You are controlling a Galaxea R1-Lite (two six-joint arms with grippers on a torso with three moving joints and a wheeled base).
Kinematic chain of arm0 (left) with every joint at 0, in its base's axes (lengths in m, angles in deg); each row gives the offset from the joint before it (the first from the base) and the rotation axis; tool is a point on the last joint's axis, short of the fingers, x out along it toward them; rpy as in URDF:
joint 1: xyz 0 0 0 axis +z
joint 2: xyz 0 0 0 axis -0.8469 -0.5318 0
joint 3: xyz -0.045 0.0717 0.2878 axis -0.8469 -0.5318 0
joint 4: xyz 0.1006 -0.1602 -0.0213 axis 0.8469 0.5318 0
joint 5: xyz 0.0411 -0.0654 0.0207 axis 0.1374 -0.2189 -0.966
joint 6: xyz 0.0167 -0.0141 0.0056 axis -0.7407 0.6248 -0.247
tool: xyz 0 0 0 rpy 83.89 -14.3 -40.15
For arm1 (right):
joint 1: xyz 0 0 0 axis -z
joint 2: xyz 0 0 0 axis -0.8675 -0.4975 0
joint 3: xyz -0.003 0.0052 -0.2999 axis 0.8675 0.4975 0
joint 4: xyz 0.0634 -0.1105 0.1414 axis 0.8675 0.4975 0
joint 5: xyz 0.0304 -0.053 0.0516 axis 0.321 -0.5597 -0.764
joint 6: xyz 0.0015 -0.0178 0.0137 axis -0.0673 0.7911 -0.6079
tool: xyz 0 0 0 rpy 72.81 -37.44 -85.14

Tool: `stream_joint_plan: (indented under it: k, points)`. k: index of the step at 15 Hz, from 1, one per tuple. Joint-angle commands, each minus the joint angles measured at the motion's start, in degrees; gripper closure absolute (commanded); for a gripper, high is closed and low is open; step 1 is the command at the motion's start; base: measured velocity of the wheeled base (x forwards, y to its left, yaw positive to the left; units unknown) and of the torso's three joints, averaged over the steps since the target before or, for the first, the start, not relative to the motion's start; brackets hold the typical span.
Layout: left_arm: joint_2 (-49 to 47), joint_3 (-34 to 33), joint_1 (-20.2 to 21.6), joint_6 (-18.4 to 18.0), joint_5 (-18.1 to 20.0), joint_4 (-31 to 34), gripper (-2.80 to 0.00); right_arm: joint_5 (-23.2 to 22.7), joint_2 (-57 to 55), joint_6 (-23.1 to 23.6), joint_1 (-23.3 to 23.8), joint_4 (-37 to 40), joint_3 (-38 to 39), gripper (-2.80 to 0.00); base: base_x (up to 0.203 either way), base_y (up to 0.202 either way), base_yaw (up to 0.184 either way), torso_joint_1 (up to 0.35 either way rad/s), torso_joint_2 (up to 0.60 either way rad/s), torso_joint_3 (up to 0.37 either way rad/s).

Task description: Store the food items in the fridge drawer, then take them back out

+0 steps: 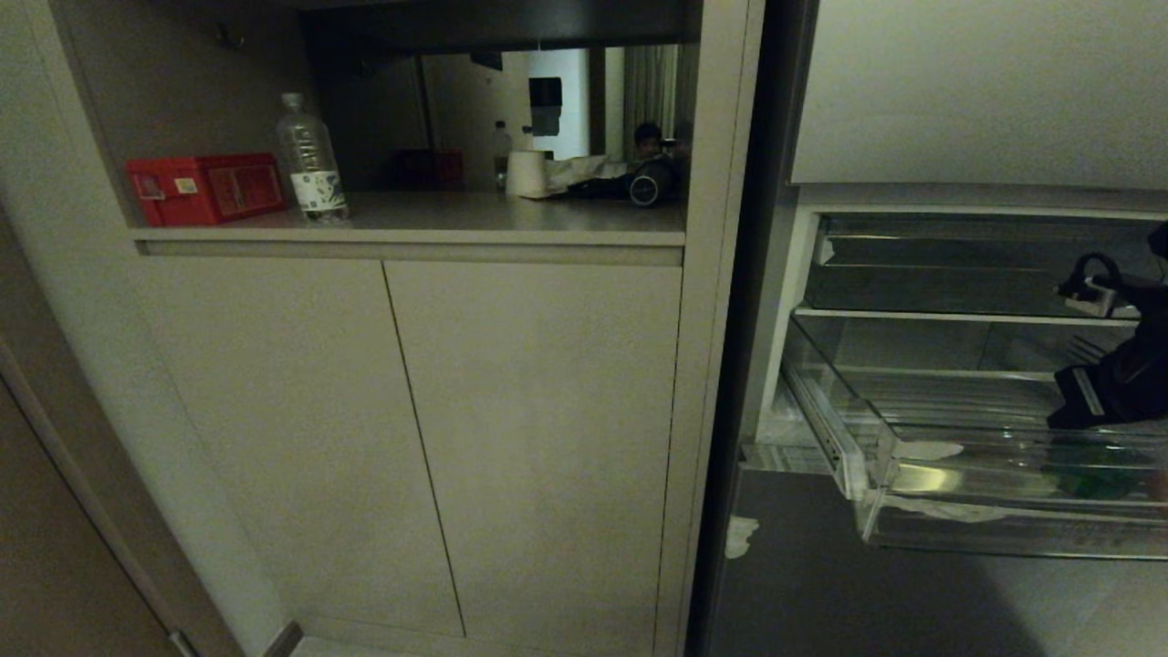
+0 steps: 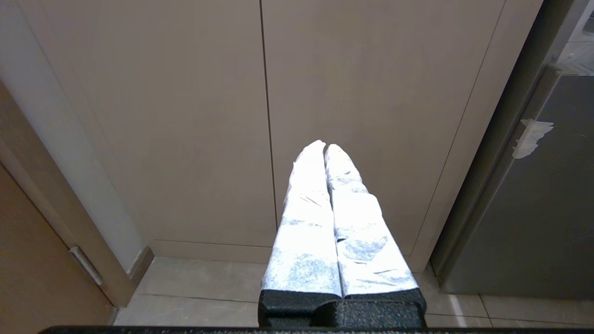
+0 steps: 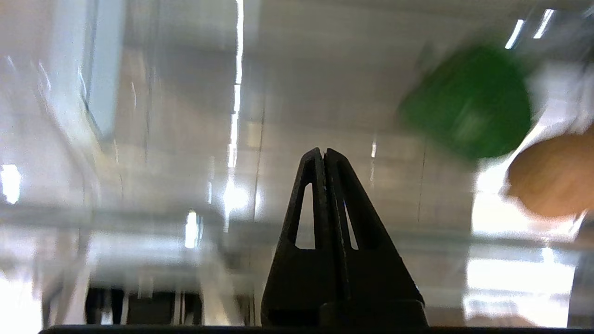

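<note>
Inside the wide clear plastic fridge drawer (image 1: 922,429) lay the round dark green food (image 3: 466,99), with the smaller tan-brown food (image 3: 552,178) just beside it at about four o'clock. Above them, the black right hand (image 3: 323,153) was closed and empty. Far off, the white-wrapped left hand (image 2: 324,147) was closed too, facing the beige cupboard doors (image 2: 260,116).

In the clear plastic fridge drawer (image 3: 139,222) the round green food item (image 3: 466,99) lies beyond the closed right gripper (image 3: 323,153) tips — off to one side — with the tan-brown rounded item (image 3: 550,178) touching it.
</note>
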Motion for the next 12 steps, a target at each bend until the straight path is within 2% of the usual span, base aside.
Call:
stream_joint_plan:
  k: [1,6,12]
  points:
    - [0.0,-0.1,0.0,0.0,0.0,0.0,0.00,-0.7,2.3,-0.6,0.7,-3.9,1.1,0.00,0.000,0.000,0.000,0.000,0.00,0.000]
    - [0.0,0.0,0.0,0.0,0.0,0.0,0.00,-3.8,21.4,-1.3,2.7,-5.5,8.1,0.00,0.000,0.000,0.000,0.000,0.00,0.000]
    - [0.0,0.0,0.0,0.0,0.0,0.0,0.00,-6.4,53.2,-3.7,3.2,-15.6,30.4,0.00,0.000,0.000,0.000,0.000,0.00,0.000]
